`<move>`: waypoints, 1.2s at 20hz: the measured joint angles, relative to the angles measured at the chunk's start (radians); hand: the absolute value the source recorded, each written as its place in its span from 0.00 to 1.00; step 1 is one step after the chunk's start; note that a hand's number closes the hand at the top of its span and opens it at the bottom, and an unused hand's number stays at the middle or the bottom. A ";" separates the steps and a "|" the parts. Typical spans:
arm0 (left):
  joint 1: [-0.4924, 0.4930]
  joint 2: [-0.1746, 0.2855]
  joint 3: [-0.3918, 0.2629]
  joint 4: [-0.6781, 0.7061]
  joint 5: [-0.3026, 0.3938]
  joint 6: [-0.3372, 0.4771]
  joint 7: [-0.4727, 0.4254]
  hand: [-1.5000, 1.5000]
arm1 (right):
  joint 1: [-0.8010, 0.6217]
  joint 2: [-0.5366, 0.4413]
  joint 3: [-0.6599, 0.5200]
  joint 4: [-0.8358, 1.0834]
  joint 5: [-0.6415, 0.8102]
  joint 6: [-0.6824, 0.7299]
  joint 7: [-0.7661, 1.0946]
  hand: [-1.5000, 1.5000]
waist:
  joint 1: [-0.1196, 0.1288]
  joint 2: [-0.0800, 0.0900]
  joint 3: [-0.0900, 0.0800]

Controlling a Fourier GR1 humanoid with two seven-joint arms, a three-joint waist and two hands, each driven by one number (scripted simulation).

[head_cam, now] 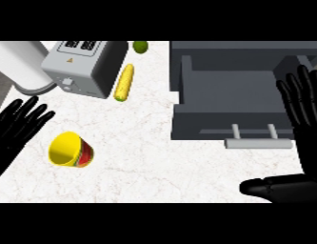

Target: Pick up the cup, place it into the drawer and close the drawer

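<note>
Head view: the cup [71, 150] stands upright on the tabletop [153, 162] at lower left of the frame, yellow mouth facing up, red-banded side toward lower right. Left hand [4, 136] sits just beside it on the left, fingers straight and spread, holding nothing; clearly the nearer hand. Right hand [314, 138] at the right edge, fingers up and relaxed, beside the open drawer [203, 125] and well apart from the cup.

Count: one cup, one drawer, one toaster [84, 66], one corn cob [124, 82], one lime [140, 46], one white cylinder [20, 64].
</note>
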 measured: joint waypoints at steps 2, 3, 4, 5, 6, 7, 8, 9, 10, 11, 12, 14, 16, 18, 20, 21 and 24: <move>0.010 0.000 0.015 0.027 -0.025 -0.024 -0.013 0.00 | 0.005 0.008 0.016 -0.004 0.019 -0.006 -0.001 0.00 | 0.000 0.000 0.000; 0.020 -0.003 0.022 0.040 -0.042 -0.038 -0.024 0.00 | 0.007 0.006 0.012 -0.005 0.014 -0.002 0.000 0.00 | 0.000 0.000 0.000; 0.028 -0.012 0.025 0.056 -0.066 -0.051 -0.040 0.00 | 0.016 0.009 0.016 -0.008 0.016 0.000 -0.004 0.00 | 0.000 0.000 0.000; 0.038 -0.019 0.032 0.073 -0.096 -0.068 -0.063 0.00 | 0.000 0.003 0.003 -0.010 0.006 -0.002 0.014 0.00 | 0.001 0.000 0.000; 0.031 -0.023 0.038 0.095 -0.121 -0.073 -0.076 0.00 | 0.000 0.007 0.009 -0.014 0.008 -0.005 0.019 0.00 | 0.000 0.000 0.000; 0.019 -0.030 0.041 0.117 -0.154 -0.076 -0.093 0.00 | -0.018 0.012 0.012 -0.007 0.016 -0.015 0.026 0.00 | 0.000 0.000 0.000; 0.001 -0.032 0.050 0.158 -0.188 -0.086 -0.119 0.00 | -0.024 0.009 0.006 0.007 0.013 -0.010 0.018 0.00 | 0.000 0.001 0.000; -0.015 -0.031 0.058 0.188 -0.206 -0.085 -0.131 0.00 | -0.027 0.009 0.003 0.016 0.012 -0.008 0.012 0.00 | -0.001 0.001 0.000; -0.014 -0.043 0.059 0.212 -0.248 -0.092 -0.164 0.00 | -0.014 0.007 0.002 0.004 0.010 -0.004 0.011 0.00 | -0.001 0.001 0.000; -0.014 -0.051 0.062 0.234 -0.286 -0.099 -0.198 0.00 | -0.021 0.005 -0.003 0.001 0.003 -0.004 0.019 0.00 | -0.001 0.001 0.000; -0.016 -0.059 0.061 0.252 -0.314 -0.100 -0.221 0.00 | -0.024 -0.005 -0.018 0.001 -0.014 0.008 0.024 0.00 | -0.001 0.001 0.000; -0.043 -0.060 0.068 0.305 -0.366 -0.097 -0.266 0.00 | -0.015 -0.008 -0.020 -0.015 -0.022 0.013 0.037 0.00 | -0.002 0.001 0.000; -0.051 -0.059 0.070 0.361 -0.427 -0.097 -0.322 0.00 | -0.032 -0.006 -0.020 -0.001 -0.017 0.007 0.043 0.00 | -0.002 0.001 -0.001; -0.069 -0.048 0.073 0.430 -0.476 -0.091 -0.368 0.00 | -0.027 -0.002 -0.011 -0.006 -0.015 0.008 0.045 0.00 | -0.003 0.001 -0.001; -0.090 -0.028 0.076 0.507 -0.525 -0.082 -0.426 0.00 | -0.015 0.000 -0.009 0.000 -0.015 0.016 0.030 0.00 | -0.004 0.001 -0.001; -0.101 -0.030 0.071 0.525 -0.535 -0.074 -0.431 0.00 | -0.016 0.003 -0.003 -0.016 -0.008 0.006 0.049 0.00 | -0.004 0.001 0.000; -0.127 -0.009 0.064 0.606 -0.580 -0.054 -0.485 0.00 | -0.021 -0.002 -0.014 -0.002 -0.013 0.015 0.037 0.00 | -0.004 0.001 0.000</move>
